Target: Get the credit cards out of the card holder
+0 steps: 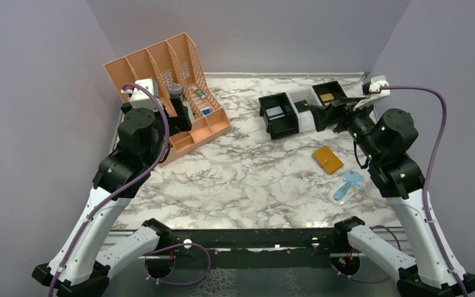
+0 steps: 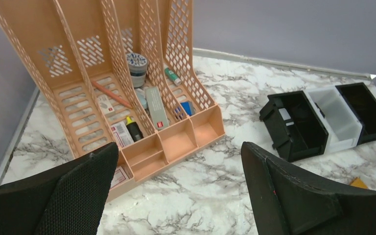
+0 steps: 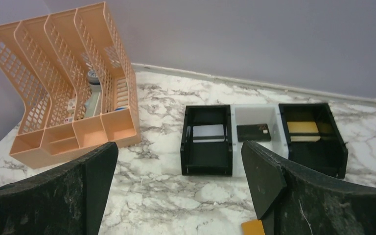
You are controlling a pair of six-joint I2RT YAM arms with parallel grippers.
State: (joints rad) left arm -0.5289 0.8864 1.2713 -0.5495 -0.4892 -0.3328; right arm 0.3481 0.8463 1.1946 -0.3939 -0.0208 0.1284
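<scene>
The right gripper [image 3: 178, 147] stands released, its 2 jaws spread wide with nothing between them, hanging above the marble table [image 1: 241, 179] and facing the row of 3 bins [image 3: 207, 171] at the far side. The left gripper [image 2: 178, 152] is likewise wide open and empty, aimed at the orange file rack [image 2: 176, 142]. The card holder [image 1: 328, 159] lies closed, tan cover up, flat on the table, on the right arm's side. It sits below the right jaws and back toward that arm's base, so the right wrist view catches only one corner of it at the bottom edge, just beside the right-hand finger. It lies skewed to the table edges, its longer side apparently running from far-left to near-right. A clear-blue packet [image 1: 346, 185] lies near it, toward the base. No credit cards show. The right arm is plainly nearer; the left is well apart, and its wrist view sees only a tan corner at the far right.
</scene>
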